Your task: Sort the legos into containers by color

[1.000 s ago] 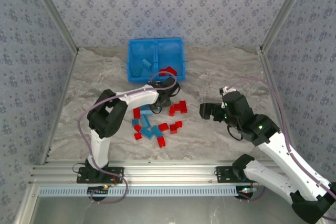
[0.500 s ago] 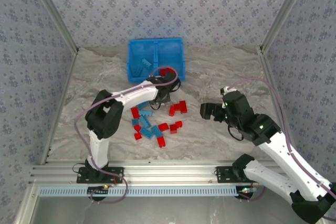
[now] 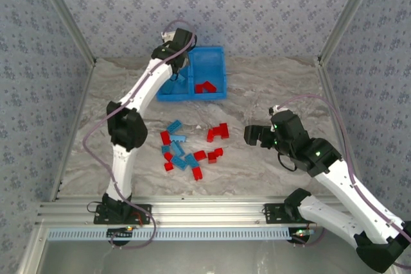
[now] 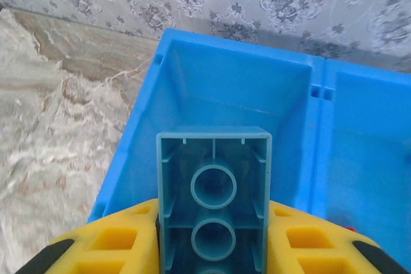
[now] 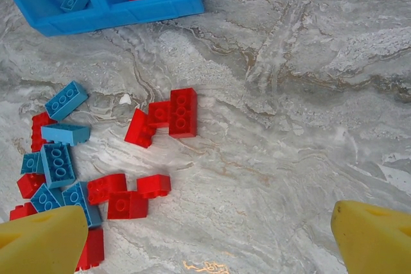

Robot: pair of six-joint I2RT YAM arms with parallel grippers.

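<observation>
Left gripper (image 4: 214,251) pinches a light blue plastic brick (image 4: 214,190) — hollow underside, 2 round tubes — over the bright blue plastic bin (image 4: 237,88); right gripper (image 5: 209,239) spread.

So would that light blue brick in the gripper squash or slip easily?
Probably not squash: the light blue brick looks like hollow hard plastic, so likely stiff and light. Its smooth walls might slip, though the left gripper clamps both sides. Flat faces suggest it won't roll.
</observation>
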